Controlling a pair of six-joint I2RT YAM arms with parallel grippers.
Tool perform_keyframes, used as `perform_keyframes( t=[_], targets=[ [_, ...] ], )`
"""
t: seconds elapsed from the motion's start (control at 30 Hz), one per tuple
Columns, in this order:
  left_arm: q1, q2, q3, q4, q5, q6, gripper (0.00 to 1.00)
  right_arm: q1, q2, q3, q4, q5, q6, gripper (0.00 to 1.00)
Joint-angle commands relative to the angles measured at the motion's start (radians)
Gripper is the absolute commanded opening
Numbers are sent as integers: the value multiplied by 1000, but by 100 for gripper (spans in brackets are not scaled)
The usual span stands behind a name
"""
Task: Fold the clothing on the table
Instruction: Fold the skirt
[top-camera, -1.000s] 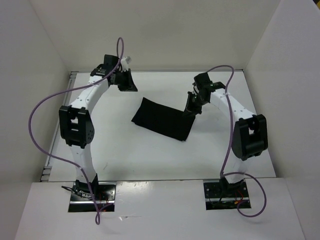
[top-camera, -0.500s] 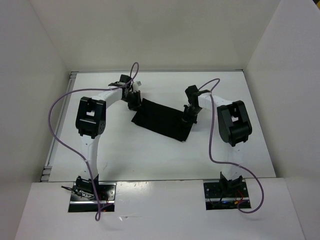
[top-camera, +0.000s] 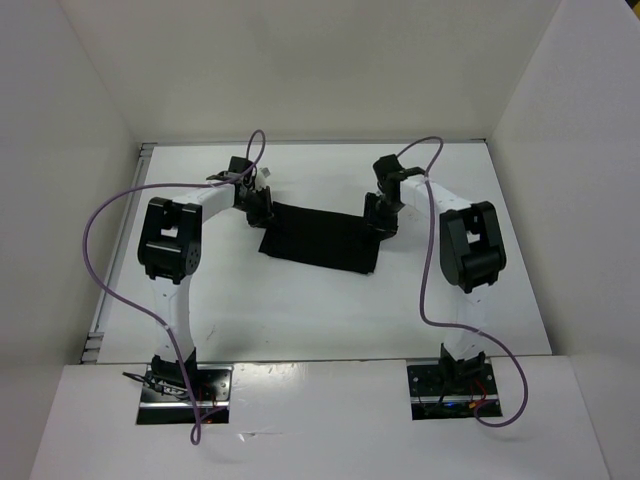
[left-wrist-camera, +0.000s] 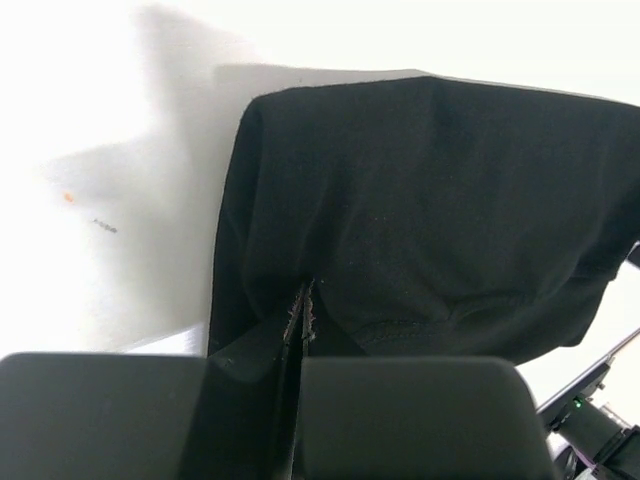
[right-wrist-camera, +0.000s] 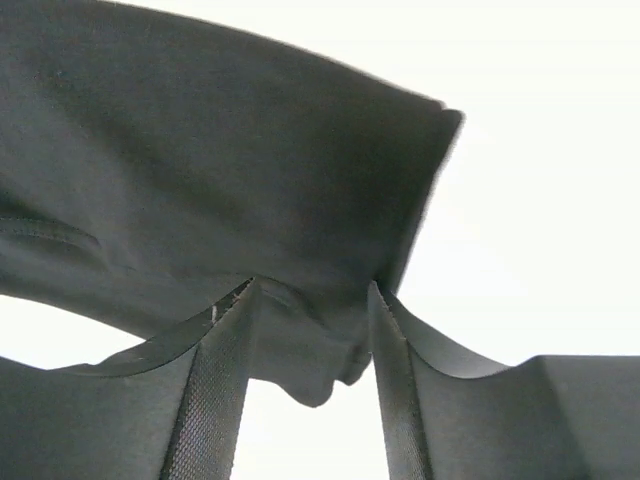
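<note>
Lowered onto the counter (top-camera: 300, 310), black garment (top-camera: 320, 238) lies stretched; left hand (top-camera: 262, 205) clamps its corner, right hand (top-camera: 381, 218) stands parted around the edge, so release evenly, keeping edges aligned.

Top view: clothing (top-camera: 318, 236) ends at 9 and 3 o'clock hidden under left gripper (top-camera: 264, 211) and right gripper (top-camera: 378, 224); jaws too small to read. Left wrist: clothing cut off at 3 o'clock. Right wrist: cut off at 9 o'clock.

Plain white walls (top-camera: 320, 70) enclose the space on three sides. The light is bright and even, casting soft shadows.
</note>
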Motion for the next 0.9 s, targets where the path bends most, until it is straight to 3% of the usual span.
perform_keyframes(
  t=[0.0, 0.33, 0.6, 0.77, 0.87],
  targets=[
    [4, -27, -25, -56, -73, 10, 1, -25, -65, 18, -51, 60, -76, 53],
    [4, -27, -25, -56, -73, 10, 1, -25, -19, -43, -8, 81, -56, 55],
    [4, -27, -34, -56, -73, 10, 1, -25, 1, -109, 30, -17, -21, 49],
    [4, -47, -34, -56, -23, 10, 1, -25, 1, -192, 131, -78, 27, 37],
    [4, -93, -34, -56, 0, 10, 1, -35, 1, -212, 181, -69, 51, 14]
  ],
)
